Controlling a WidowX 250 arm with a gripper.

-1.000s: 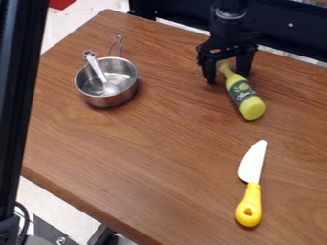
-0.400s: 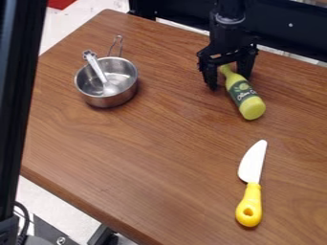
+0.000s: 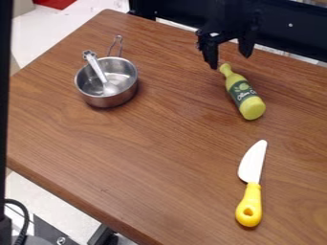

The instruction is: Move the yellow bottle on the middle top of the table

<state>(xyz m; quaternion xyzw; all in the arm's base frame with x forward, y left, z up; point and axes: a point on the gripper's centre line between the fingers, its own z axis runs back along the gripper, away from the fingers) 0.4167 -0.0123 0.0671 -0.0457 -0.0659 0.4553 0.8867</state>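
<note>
Yellow bottle (image 3: 244, 97) lies nr top-mid of table (image 3: 159, 143), gripper (image 3: 229, 61) open just off neck; move prob. done, only retreat left.

A: Tabletop (image 3: 150, 148) finish?
B: Wood grain, smooth, low sheen.
A: Pan (image 3: 110, 100), spoon (image 3: 96, 69)?
B: Both shiny metal, smooth.
A: Bottle (image 3: 252, 108), knife (image 3: 250, 205)?
B: Both look plastic. Bottle smooth, soft sheen. Knife handle smooth, glossy; blade (image 3: 254, 162) smooth, nearer matt.
</note>
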